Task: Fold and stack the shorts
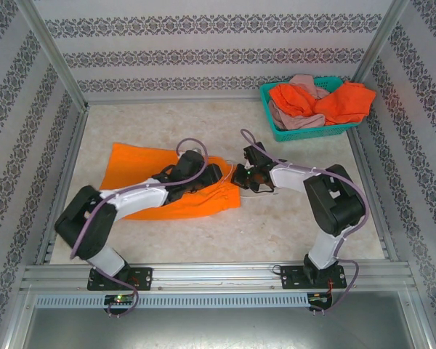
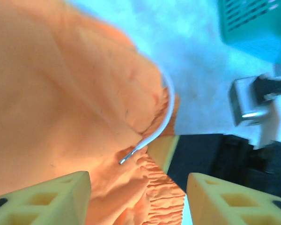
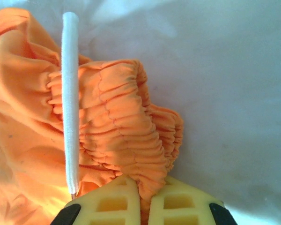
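Bright orange shorts (image 1: 149,182) lie spread on the table left of centre, with the gathered waistband (image 3: 117,122) at their right end and a white drawstring (image 3: 70,103) across it. My right gripper (image 3: 144,199) is shut on that waistband, a fold of cloth pinched between its yellow fingers. Just left of it, my left gripper (image 2: 138,199) is open over the same waistband (image 2: 164,201), its empty fingers held above the cloth. In the top view the two grippers, left (image 1: 216,174) and right (image 1: 241,177), nearly meet. A red-orange pair (image 1: 345,102) and a dusty pink pair (image 1: 296,121) sit in the basket.
The teal plastic basket (image 1: 265,102) stands at the back right corner, also in the left wrist view as the basket (image 2: 253,23). Patterned walls and metal posts enclose the table (image 1: 291,233). Bare tabletop lies in front of and to the right of the grippers.
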